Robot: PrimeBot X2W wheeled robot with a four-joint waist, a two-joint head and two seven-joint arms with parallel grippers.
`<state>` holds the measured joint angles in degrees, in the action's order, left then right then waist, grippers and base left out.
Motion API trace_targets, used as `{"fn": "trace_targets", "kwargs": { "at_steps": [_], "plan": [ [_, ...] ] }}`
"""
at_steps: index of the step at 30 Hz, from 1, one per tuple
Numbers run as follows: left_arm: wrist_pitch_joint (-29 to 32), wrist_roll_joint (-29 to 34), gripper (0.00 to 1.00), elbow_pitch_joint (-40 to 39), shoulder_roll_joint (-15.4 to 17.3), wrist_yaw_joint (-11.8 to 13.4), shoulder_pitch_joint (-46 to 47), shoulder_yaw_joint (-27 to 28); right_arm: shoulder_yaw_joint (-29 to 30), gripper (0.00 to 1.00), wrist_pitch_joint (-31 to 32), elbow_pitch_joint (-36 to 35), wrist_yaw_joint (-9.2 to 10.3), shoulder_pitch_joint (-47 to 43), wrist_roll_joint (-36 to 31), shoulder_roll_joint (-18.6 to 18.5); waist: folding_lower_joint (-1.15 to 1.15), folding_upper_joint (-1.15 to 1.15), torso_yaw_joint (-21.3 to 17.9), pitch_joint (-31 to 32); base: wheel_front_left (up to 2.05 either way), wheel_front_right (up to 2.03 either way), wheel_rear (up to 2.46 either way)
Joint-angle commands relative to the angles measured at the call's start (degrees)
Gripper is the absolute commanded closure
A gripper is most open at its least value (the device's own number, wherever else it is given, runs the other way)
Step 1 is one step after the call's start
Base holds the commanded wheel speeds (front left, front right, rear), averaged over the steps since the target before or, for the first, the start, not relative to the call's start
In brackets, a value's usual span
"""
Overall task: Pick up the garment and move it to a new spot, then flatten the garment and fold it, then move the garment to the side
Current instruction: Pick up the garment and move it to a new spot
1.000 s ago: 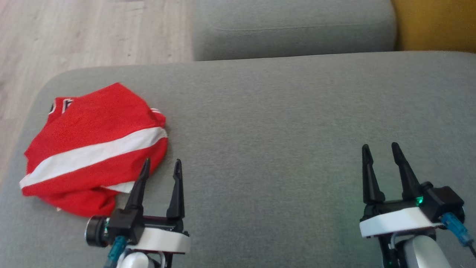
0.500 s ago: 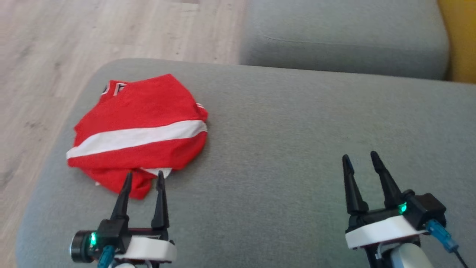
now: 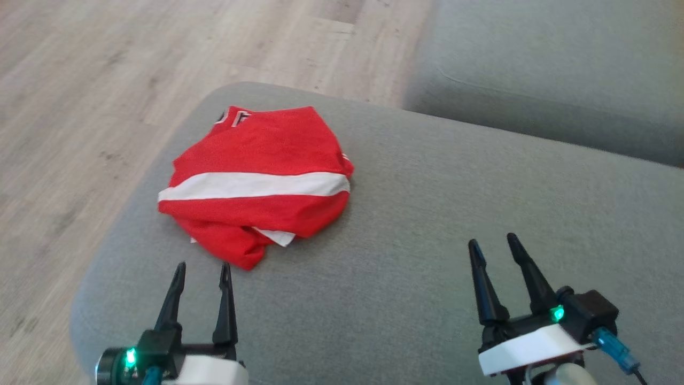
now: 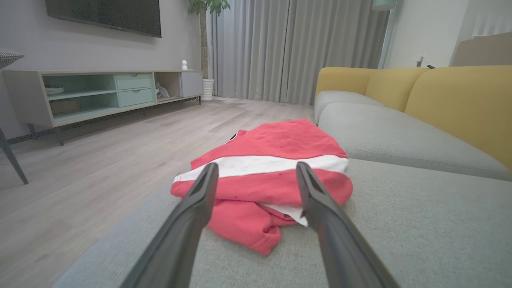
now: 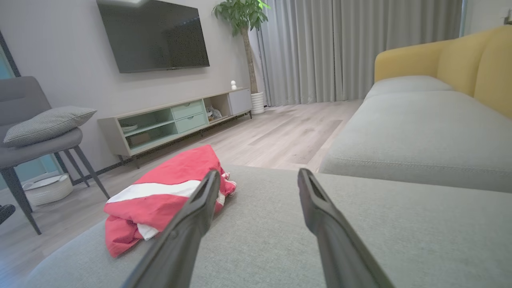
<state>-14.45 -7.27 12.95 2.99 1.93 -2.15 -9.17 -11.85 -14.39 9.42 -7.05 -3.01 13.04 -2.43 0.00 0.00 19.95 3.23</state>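
A crumpled red garment [image 3: 256,182] with a white band lies bunched on the grey sofa cushion [image 3: 406,214], near its far left corner. My left gripper [image 3: 202,267] hovers just short of the garment's near edge, open and holding nothing. In the left wrist view the garment [image 4: 268,176] sits straight ahead between the open fingers [image 4: 200,200]. My right gripper [image 3: 494,241] stands open over bare cushion, well to the right of the garment. From the right wrist the garment [image 5: 164,196] lies off to the left, with nothing between that gripper's fingers [image 5: 314,204].
The cushion's rounded left edge [image 3: 123,214] drops to pale wooden floor [image 3: 80,107]. A second grey cushion [image 3: 545,80] lies beyond, with yellow backrests [image 4: 460,100]. A TV cabinet [image 5: 176,120] and a grey chair [image 5: 36,140] stand across the room.
The head camera has swung left, so the whole picture shifted right. The left gripper has drawn back from the garment's near edge. Both grippers stay open.
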Motion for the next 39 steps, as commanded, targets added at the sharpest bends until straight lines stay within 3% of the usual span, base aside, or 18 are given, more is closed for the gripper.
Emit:
{"fn": "trace_targets", "kwargs": {
  "at_steps": [1, 7, 15, 21, 29, 36, 39],
  "plan": [
    [-0.55, 0.50, 0.00, -1.53, -0.01, -0.17, 1.56, 2.05, -1.64, 0.00, -0.61, -1.98, -0.44, 1.95, -0.49, -0.44, 0.00, 0.00, 1.10, 0.48, 0.00, 0.00, 0.00],
    [-0.55, 0.89, 0.00, -2.08, 0.05, -0.59, 0.76, 2.90, -2.15, 0.00, -0.61, -2.37, -0.44, 1.30, 0.30, -0.44, 0.00, 0.00, 2.27, 0.46, 0.00, 0.00, 0.00],
    [-0.55, 1.44, 0.00, -1.70, 0.76, -1.40, 1.09, 3.83, -2.16, 0.00, -0.61, -2.08, -0.44, 0.77, -0.25, -0.44, 0.00, 0.00, 0.92, -0.78, 0.00, 0.00, 0.00],
    [0.06, 3.21, 0.00, 2.66, 4.41, -4.08, 7.14, 2.88, -0.93, 0.00, -0.61, -2.08, -0.44, 2.94, -1.12, -0.44, 0.00, 0.00, -2.23, -4.71, 0.00, 0.00, 0.00],
    [14.01, 1.25, 0.00, 12.90, 10.94, -8.92, 24.87, -0.62, 1.04, 0.00, -0.61, -2.84, -0.44, 6.69, -3.05, -0.44, 0.00, 0.00, -7.20, -12.86, 0.00, 0.00, 0.00],
    [25.78, -8.74, 0.00, 19.57, 17.09, -9.39, 36.69, -10.58, 1.93, 0.00, -0.61, -3.34, -0.44, 9.02, -3.95, -0.44, 0.00, 0.00, -10.68, -18.02, 0.00, 0.00, 0.00],
    [27.85, -12.37, 0.00, 21.29, 20.57, -9.40, 39.99, -14.41, 1.91, 0.00, -0.61, -3.54, -0.44, 9.83, -3.99, -0.44, 0.00, 0.00, -11.64, -19.35, 0.00, 0.00, 0.00]
  ]
}}
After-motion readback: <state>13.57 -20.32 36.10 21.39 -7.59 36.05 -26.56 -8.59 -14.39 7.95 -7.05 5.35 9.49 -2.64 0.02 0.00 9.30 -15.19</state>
